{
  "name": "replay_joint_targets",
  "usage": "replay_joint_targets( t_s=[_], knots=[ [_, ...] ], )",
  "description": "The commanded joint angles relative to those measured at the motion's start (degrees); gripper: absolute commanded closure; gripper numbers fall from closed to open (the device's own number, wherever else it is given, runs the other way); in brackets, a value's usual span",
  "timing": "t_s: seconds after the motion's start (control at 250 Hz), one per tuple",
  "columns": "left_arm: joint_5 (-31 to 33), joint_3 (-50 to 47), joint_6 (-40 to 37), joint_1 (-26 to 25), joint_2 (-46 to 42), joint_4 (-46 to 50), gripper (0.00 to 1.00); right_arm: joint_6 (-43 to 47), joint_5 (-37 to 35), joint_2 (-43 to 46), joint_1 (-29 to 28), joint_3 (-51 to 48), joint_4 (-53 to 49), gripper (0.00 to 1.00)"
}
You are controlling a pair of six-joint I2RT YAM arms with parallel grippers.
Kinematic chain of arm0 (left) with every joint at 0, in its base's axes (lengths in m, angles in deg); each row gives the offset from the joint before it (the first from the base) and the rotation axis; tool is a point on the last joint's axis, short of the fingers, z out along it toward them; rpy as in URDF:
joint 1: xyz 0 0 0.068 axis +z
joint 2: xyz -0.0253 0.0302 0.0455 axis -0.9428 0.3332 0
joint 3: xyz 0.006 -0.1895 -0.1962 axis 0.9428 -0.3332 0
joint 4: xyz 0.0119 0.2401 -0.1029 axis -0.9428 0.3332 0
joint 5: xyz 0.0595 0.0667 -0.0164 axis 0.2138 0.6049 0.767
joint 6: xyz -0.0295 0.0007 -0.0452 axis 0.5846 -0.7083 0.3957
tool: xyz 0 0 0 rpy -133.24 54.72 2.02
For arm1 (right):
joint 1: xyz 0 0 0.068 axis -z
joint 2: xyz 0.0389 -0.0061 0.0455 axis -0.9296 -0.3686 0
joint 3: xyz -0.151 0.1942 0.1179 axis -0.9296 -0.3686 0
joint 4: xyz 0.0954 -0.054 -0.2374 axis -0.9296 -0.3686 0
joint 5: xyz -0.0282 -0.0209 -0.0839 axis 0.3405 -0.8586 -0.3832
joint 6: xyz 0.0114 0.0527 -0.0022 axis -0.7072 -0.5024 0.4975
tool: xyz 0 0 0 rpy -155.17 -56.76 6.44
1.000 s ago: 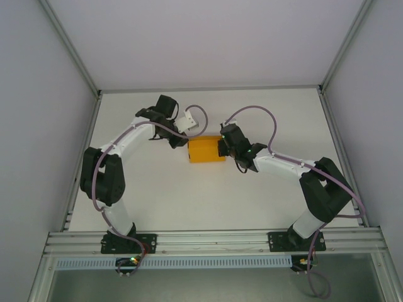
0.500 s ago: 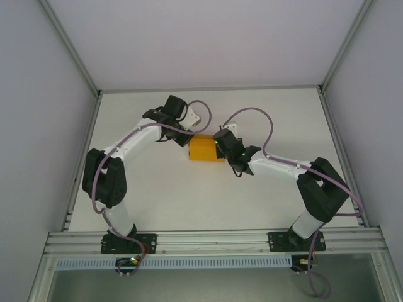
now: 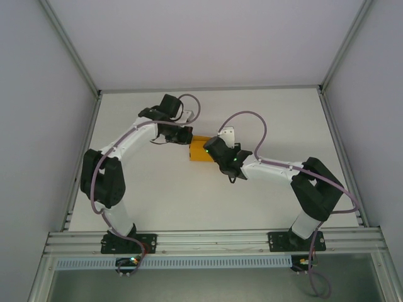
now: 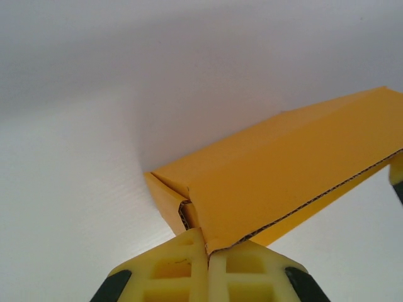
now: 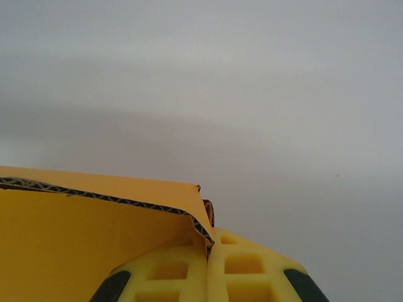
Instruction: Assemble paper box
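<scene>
Closed left fingers (image 4: 167, 274) pinch paper box (image 4: 283, 170) edge; right fingers (image 5: 249, 270) likewise.

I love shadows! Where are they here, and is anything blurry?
Left wrist view: a soft grey shadow spreads beside the paper box, whose cut edge looks sharp. Right wrist view: a dim grey band lies above the box. Top view: even light, nothing blurred.

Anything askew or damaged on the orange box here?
No tear or crush. The paper box is unfinished: its top panel gapes above a folded-in corner flap, with the left tool and right tool each pinching a card edge.
</scene>
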Motion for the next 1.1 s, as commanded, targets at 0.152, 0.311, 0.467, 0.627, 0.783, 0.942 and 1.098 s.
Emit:
replay_joint_targets(
  t_s=[0.152,0.311,0.467,0.627,0.783,0.942,1.098],
  knots=[
    [-1.4,-0.75,4.11,-0.21,-1.2,4.07,1.0,-1.54,2.45,-4.24,0.03,-3.76,-13.23,1.0],
    [8.69,-3.58,2.01,-2.7,-1.16,4.27,1.0,-1.22,2.45,-3.13,-0.29,-5.0,-11.47,1.0],
    [11.46,-7.8,2.0,-4.47,-1.43,0.66,1.0,-1.2,2.0,-2.29,-0.67,-6.28,-10.06,1.0],
    [11.77,-12.13,5.93,-5.56,-1.82,-2.26,1.0,-1.63,0.85,-2.27,-1.37,-6.31,-10.09,1.0],
    [5.77,-14.06,12.26,-5.21,-3.33,-4.62,1.0,-1.74,0.72,-3.31,-1.77,-4.91,-11.14,1.0],
    [6.69,-13.56,13.95,-4.83,-4.6,-3.11,1.0,-2.32,0.26,-2.85,-2.07,-4.87,-11.53,1.0],
    [3.47,-10.46,15.31,-4.73,-2.35,-1.69,1.0,-2.66,0.67,-2.99,-2.05,-4.89,-11.76,1.0]
  ],
)
